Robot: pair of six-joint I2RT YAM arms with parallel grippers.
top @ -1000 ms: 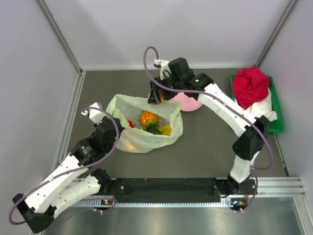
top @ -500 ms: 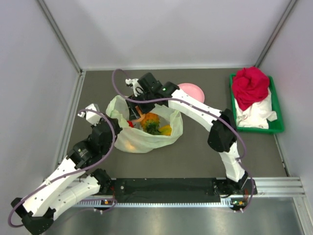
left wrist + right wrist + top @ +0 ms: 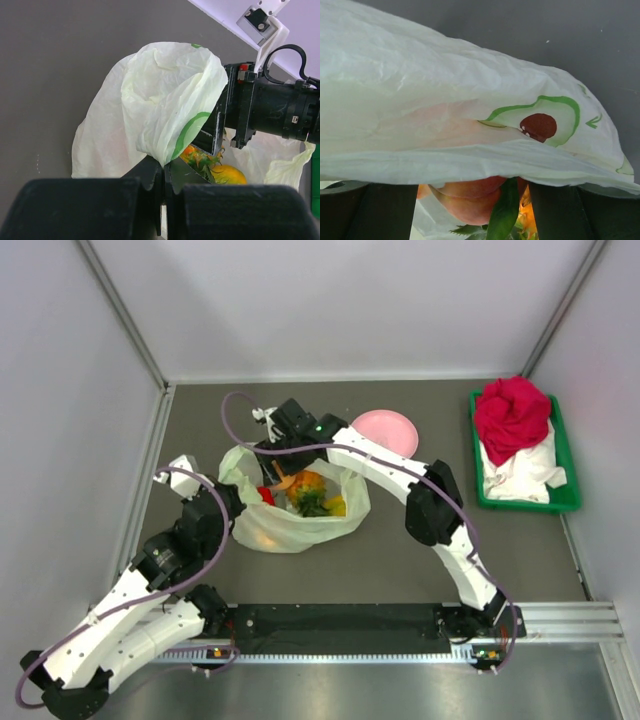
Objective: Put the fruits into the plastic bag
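Where the left fingers [image 3: 156, 176] sit: at the near-left rim of the plastic bag [image 3: 165, 100]. They are pressed together on a fold of its film, and I see that fold held up off the tabletop [image 3: 55, 65].
Plastic bag: pale green and translucent, lying left of centre between the two arms. Its mouth gapes upward, and I can make out a green-and-brown print on the film.
Fruits inside: a small orange pineapple [image 3: 304, 483] lies with its green crown pointing towards me. A yellow mango [image 3: 338, 506] is just right of it, and a red fruit [image 3: 266, 495] sits at the left, near the left fingers. An orange shape [image 3: 258, 537] shows through the near wall, too blurred by the film for me to name.
Right fingers [image 3: 280, 462]: reaching down into the far side of the bag's mouth. On the wrist camera I see them standing wide, with an orange-red fruit [image 3: 465, 200] filling the gap between them. A green leaf lies against it, and the bag's film drapes across just beyond.
Pink plate [image 3: 390, 428]: round, on the tabletop just behind the bag, partly hidden by the right arm.
Green tray [image 3: 562, 502]: at the far right edge, well apart from the bag. It carries a red cloth bundle [image 3: 512, 415] on top of a white cloth [image 3: 535, 472].
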